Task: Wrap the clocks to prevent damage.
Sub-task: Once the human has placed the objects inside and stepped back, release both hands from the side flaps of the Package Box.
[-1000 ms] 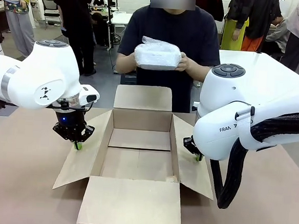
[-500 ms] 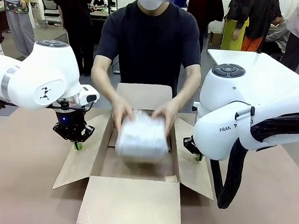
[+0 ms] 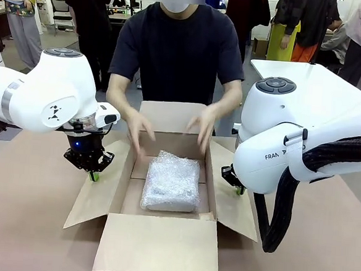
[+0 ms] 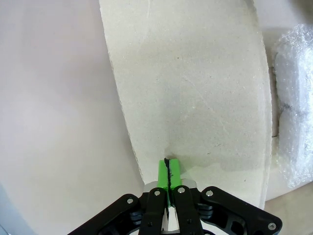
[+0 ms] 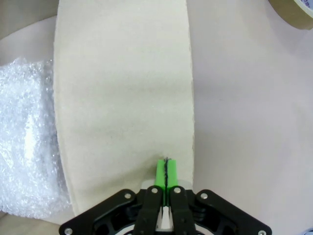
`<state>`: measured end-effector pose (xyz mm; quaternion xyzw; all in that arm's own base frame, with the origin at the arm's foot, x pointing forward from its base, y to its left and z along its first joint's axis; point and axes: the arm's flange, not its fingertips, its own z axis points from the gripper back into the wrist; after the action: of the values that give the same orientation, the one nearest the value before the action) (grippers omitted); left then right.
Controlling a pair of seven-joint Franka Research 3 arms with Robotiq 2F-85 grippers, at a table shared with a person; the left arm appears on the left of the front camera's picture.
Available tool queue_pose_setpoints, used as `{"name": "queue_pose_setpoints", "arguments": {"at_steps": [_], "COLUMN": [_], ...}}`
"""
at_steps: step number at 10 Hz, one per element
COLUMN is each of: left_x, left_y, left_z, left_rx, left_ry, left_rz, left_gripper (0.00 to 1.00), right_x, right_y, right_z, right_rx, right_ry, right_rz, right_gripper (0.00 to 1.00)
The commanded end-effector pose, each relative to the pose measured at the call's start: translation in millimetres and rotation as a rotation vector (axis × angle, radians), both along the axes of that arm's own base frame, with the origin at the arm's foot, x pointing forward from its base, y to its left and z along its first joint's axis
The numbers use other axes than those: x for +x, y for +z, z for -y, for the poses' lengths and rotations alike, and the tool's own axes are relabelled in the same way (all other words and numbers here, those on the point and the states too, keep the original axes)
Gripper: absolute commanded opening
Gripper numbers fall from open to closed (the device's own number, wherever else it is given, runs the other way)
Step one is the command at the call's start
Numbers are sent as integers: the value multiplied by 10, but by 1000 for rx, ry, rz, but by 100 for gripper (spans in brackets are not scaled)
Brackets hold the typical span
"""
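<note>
A bundle in bubble wrap (image 3: pixel 171 182) lies flat on the floor of the open cardboard box (image 3: pixel 160 249); any clock inside it is hidden. The person's two hands (image 3: pixel 201 126) hover open just above it, touching nothing. My left gripper (image 3: pixel 94 176) is shut, its green tips resting on the box's left flap (image 4: pixel 195 88). In the left wrist view that gripper (image 4: pixel 167 169) has its pads together, with the bundle (image 4: pixel 296 98) at the right edge. My right gripper (image 3: pixel 240 190) is shut too, its tips (image 5: pixel 167 169) down on the right flap (image 5: pixel 122 88), with the bundle (image 5: pixel 24 147) beside it.
The box sits mid-table on a brown surface (image 3: pixel 25 224) with its front and side flaps spread out and the far one upright. A roll of brown tape (image 5: pixel 293 12) lies on the table beyond the right flap. The person stands at the far edge; other people move about behind.
The person brought the wrapped bundle down from chest height into the box, set it on the floor and let go; the hands now lift away. Both arms have stayed put.
</note>
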<state>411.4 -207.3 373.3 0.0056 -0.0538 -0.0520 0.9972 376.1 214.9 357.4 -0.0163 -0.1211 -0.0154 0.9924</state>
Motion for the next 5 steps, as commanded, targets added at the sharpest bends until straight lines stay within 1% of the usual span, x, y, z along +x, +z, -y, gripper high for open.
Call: {"name": "queue_pose_setpoints", "arguments": {"at_steps": [1, 5], "left_x": [0, 0], "left_y": [-4, -4], "left_z": [1, 1], "left_rx": [0, 0], "left_ry": [0, 0], "left_rz": [0, 0], "left_gripper": [0, 0], "right_x": [-12, -12], "right_y": [-9, -9], "right_z": [-2, -2], "right_rx": [-15, -15], "right_ry": [5, 5], "right_rz": [-3, -3], "right_gripper": [1, 1]}}
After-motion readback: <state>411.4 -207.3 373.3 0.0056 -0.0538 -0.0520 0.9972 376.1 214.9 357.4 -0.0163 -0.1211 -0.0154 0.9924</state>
